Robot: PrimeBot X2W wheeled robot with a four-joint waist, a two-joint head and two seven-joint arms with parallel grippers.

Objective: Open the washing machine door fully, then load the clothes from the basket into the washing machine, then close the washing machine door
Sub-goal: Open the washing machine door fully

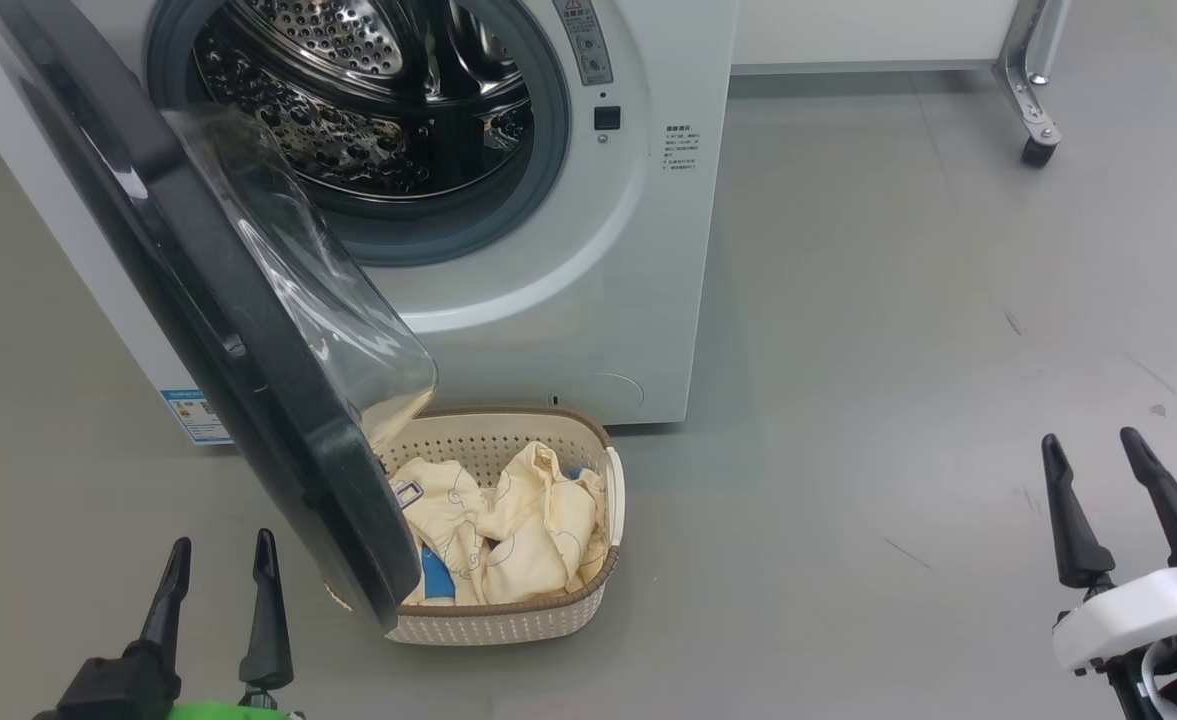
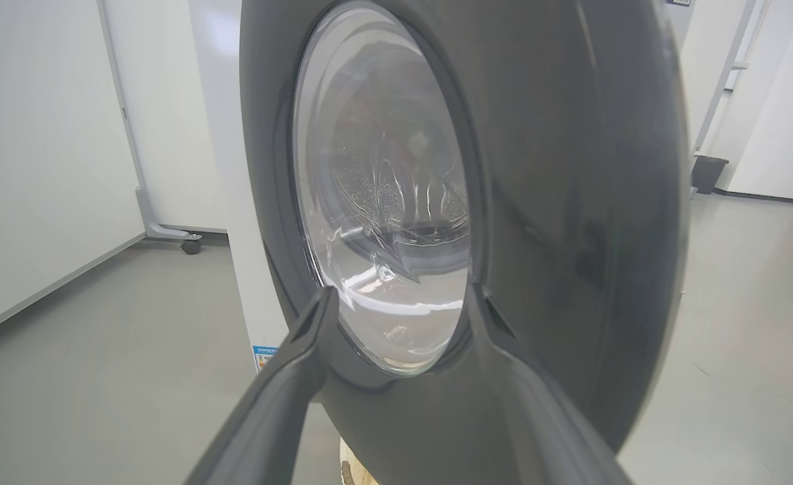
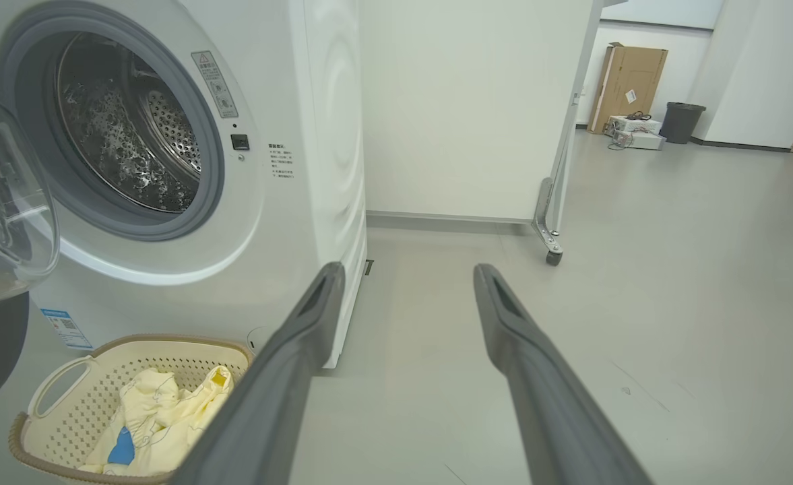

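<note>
The white washing machine (image 1: pixel 588 300) fills the upper left of the head view, its steel drum (image 1: pixel 368 90) exposed. The washing machine door (image 1: pixel 208 300), black-rimmed with a clear glass bowl, stands swung out toward me over the basket's left part. The cream basket (image 1: pixel 578 600) sits on the floor before the machine, holding pale yellow clothes (image 1: pixel 518 530) with a blue piece (image 1: pixel 436 575). My left gripper (image 1: pixel 223 560) is open, low left, just short of the door (image 2: pixel 571 202). My right gripper (image 1: pixel 1093 455) is open at the lower right, far from the basket (image 3: pixel 59 377).
Grey floor (image 1: pixel 898 350) stretches to the right of the machine. A white panel on a castor leg (image 1: pixel 1036 130) stands at the back right. In the right wrist view a cardboard box (image 3: pixel 628 81) and a dark bin (image 3: pixel 680 121) stand far back.
</note>
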